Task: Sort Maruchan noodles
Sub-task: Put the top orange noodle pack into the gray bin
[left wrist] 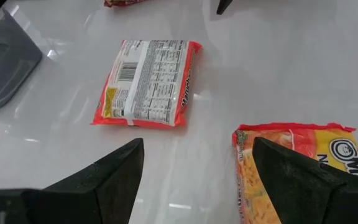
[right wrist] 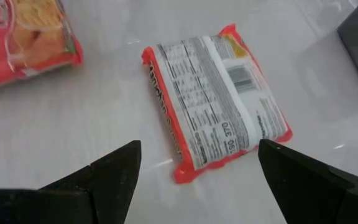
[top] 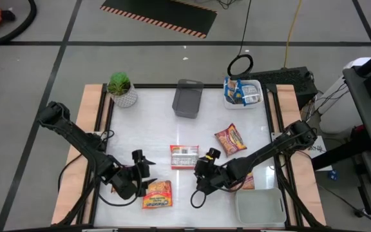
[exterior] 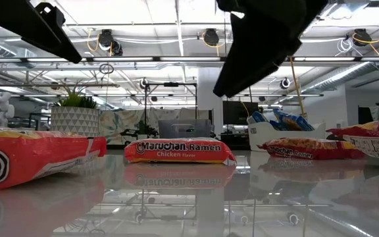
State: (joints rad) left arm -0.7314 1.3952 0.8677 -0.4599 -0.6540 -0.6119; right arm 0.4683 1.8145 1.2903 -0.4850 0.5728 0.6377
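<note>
The flat red ramen packet lying back-side up [top: 184, 156] sits mid-bench between both spread, empty jaws, nearer the right gripper [top: 206, 160] than the left gripper [top: 140, 164].

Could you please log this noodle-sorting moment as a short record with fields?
centre packet: back-side-up packet flat on the table, untouched
left pincer: open, empty, beside the front packet
right pincer: open, empty, facing the centre packet
loose packet: lying right of centre
white tray: back right, holds blue packets
grey tray: at back centre
front tray: front right
plant: back left corner
</note>
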